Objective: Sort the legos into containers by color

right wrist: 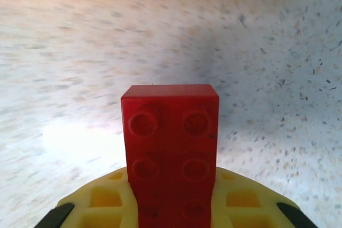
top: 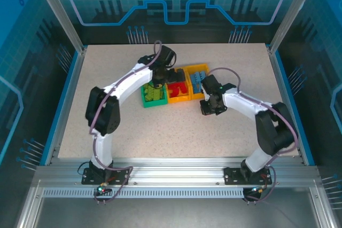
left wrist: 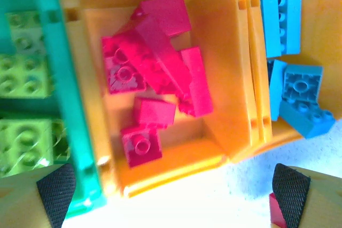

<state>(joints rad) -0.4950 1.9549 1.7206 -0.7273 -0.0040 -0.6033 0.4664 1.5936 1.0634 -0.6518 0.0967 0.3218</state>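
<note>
My right gripper (right wrist: 172,218) is shut on a red lego (right wrist: 171,148), a six-stud brick standing up between the jaws just above the speckled table. From above, this right gripper (top: 210,107) sits in front of the right orange container (top: 205,70), which holds blue legos (left wrist: 299,92). My left gripper (left wrist: 173,188) is open with nothing between its pads (left wrist: 56,186), hovering over the middle orange container (left wrist: 176,166), where several red legos (left wrist: 155,68) lie. Lime green legos (left wrist: 21,76) fill the green container (left wrist: 67,110) on the left. From above, the left gripper (top: 158,78) hangs over the containers.
The three containers stand side by side mid-table, the green container (top: 144,101) leftmost. A red sliver (left wrist: 274,213) peeks from behind my left gripper's right finger. Bare speckled table (top: 107,116) stretches left and front, bounded by blue edge rails (top: 63,100).
</note>
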